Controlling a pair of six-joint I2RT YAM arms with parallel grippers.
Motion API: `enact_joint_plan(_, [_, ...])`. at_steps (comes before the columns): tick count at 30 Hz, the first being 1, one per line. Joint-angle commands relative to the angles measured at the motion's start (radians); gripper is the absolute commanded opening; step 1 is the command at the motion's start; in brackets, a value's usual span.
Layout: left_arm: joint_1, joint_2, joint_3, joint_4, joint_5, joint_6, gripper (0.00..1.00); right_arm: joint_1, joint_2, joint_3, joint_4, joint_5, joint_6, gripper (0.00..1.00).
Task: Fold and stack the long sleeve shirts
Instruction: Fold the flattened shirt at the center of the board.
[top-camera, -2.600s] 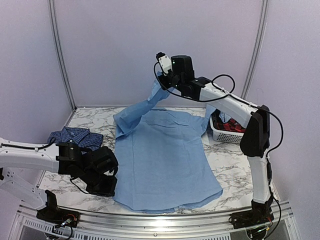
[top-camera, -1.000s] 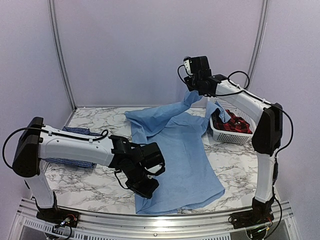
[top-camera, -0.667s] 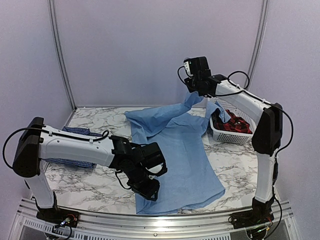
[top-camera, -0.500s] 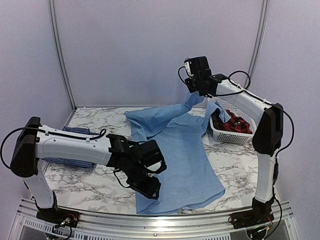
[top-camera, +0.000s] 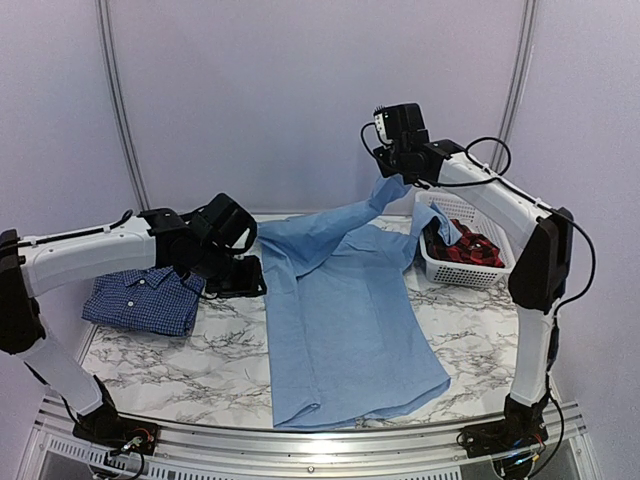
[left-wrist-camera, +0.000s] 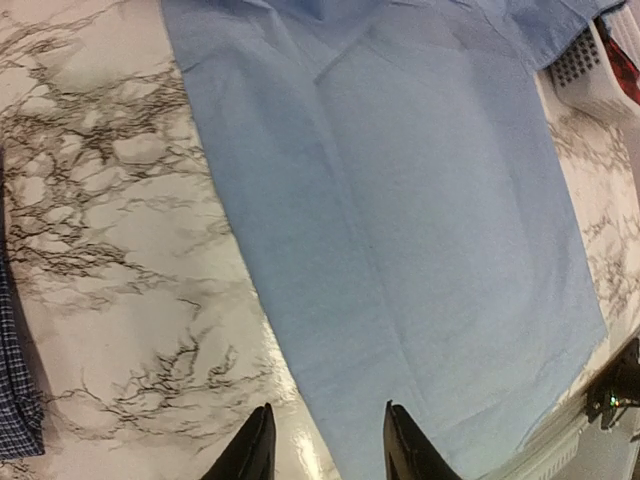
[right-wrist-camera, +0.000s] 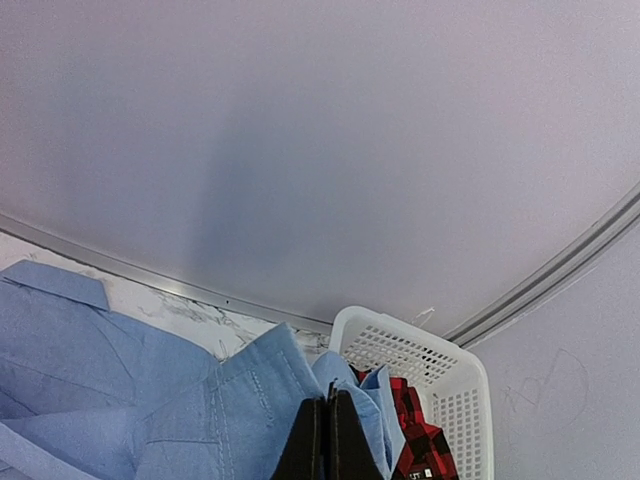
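Note:
The light blue shirt (top-camera: 350, 300) lies spread on the marble table, its body running toward the front edge; it also fills the left wrist view (left-wrist-camera: 420, 220). My right gripper (top-camera: 392, 178) is shut on its sleeve cuff (right-wrist-camera: 260, 400) and holds it raised above the back right of the table. The dark blue checked shirt (top-camera: 140, 298) lies folded at the left; its edge shows in the left wrist view (left-wrist-camera: 15, 400). My left gripper (top-camera: 240, 275) is open and empty, above the table by the light blue shirt's left edge (left-wrist-camera: 325, 450).
A white basket (top-camera: 462, 268) with a red plaid garment (top-camera: 470, 248) stands at the back right; it also shows in the right wrist view (right-wrist-camera: 450, 390). One sleeve of the light blue shirt hangs over its rim. Bare marble (top-camera: 180, 355) lies front left.
My left arm has pulled back from the shirt's front left hem to the back left, uncovering the folded checked shirt. My right gripper has carried the sleeve to the right, and the shirt's left side now lies folded inward.

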Motion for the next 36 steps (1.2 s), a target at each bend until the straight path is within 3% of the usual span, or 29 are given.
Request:
enact_joint_plan(1, [0.064, 0.008, -0.021, 0.029, -0.068, -0.028, 0.38, 0.006, -0.048, 0.085, 0.006, 0.005, 0.005, 0.0])
enact_joint_plan(14, [0.173, 0.183, 0.042, 0.141, -0.041, -0.008, 0.34, 0.008, -0.032, 0.128, -0.078, 0.08, 0.051, 0.0])
enact_joint_plan(22, [0.185, 0.307, 0.124, 0.218, 0.004, 0.004, 0.34, 0.051, -0.029, 0.116, -0.236, 0.071, 0.165, 0.0])
enact_joint_plan(25, [0.201, 0.378, 0.183, 0.284, 0.037, -0.013, 0.32, 0.076, -0.073, 0.055, -0.261, 0.071, 0.224, 0.0])
enact_joint_plan(31, [0.235, 0.567, 0.338, 0.36, 0.05, -0.048, 0.26, 0.155, -0.249, -0.174, -0.148, 0.093, 0.24, 0.0])
enact_joint_plan(36, [0.266, 0.69, 0.454, 0.398, 0.031, -0.096, 0.25, 0.197, -0.322, -0.243, -0.138, 0.088, 0.259, 0.0])
